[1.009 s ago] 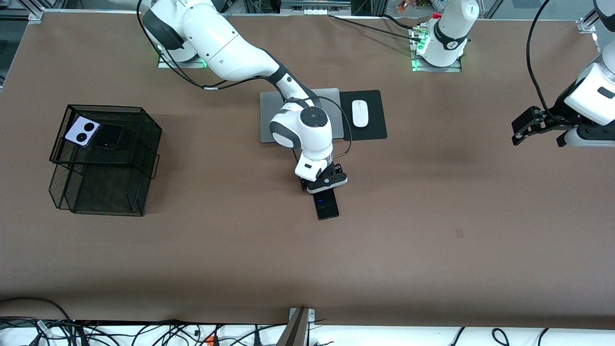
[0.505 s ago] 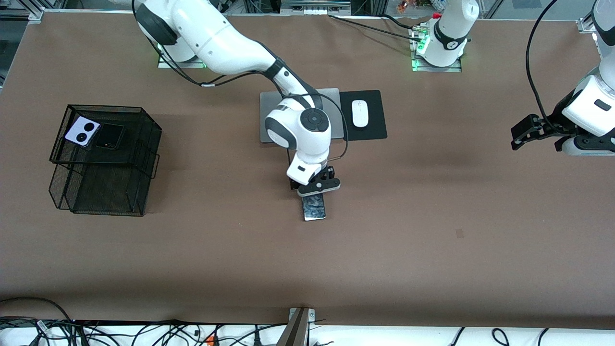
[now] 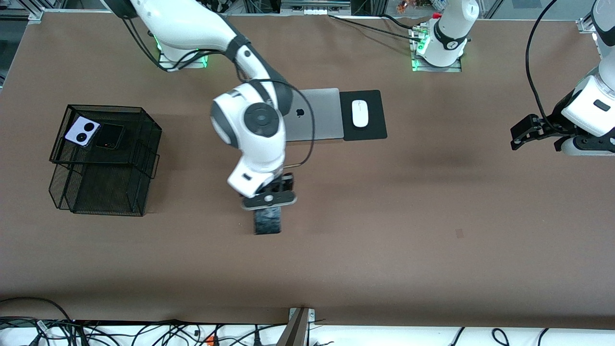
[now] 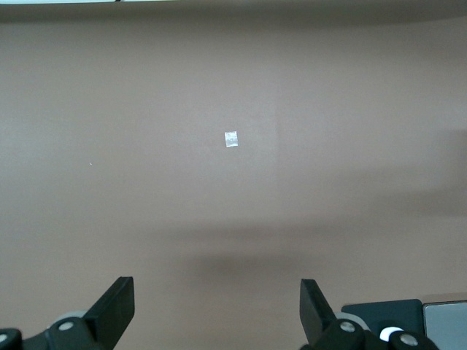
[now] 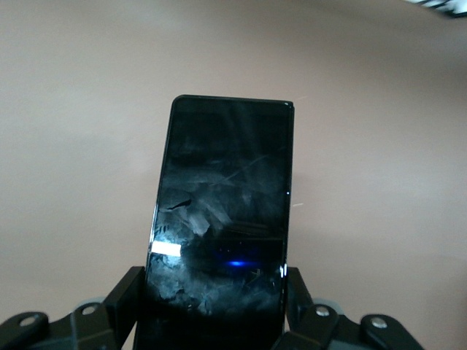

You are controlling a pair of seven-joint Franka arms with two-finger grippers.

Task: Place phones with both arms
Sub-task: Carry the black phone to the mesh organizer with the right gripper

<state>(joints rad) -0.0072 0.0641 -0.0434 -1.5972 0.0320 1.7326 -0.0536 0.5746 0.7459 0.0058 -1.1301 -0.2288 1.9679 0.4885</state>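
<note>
The long black phone [image 3: 267,221] hangs over the bare middle of the tabletop [image 3: 384,240], clamped at one end by the right tool [image 3: 269,199], its glossy screen up. At about ten o'clock from it, the lilac phone [image 3: 82,131] and small black phone [image 3: 110,136] lie side by side on the black mesh tray [image 3: 139,158]. The left tool [image 3: 526,129] waits, fingers apart, over the tabletop at three o'clock.

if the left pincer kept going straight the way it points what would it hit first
Probably just the bare table. The open left pincer faces plain brown surface with only a small pale mark; depth is unclear.
</note>
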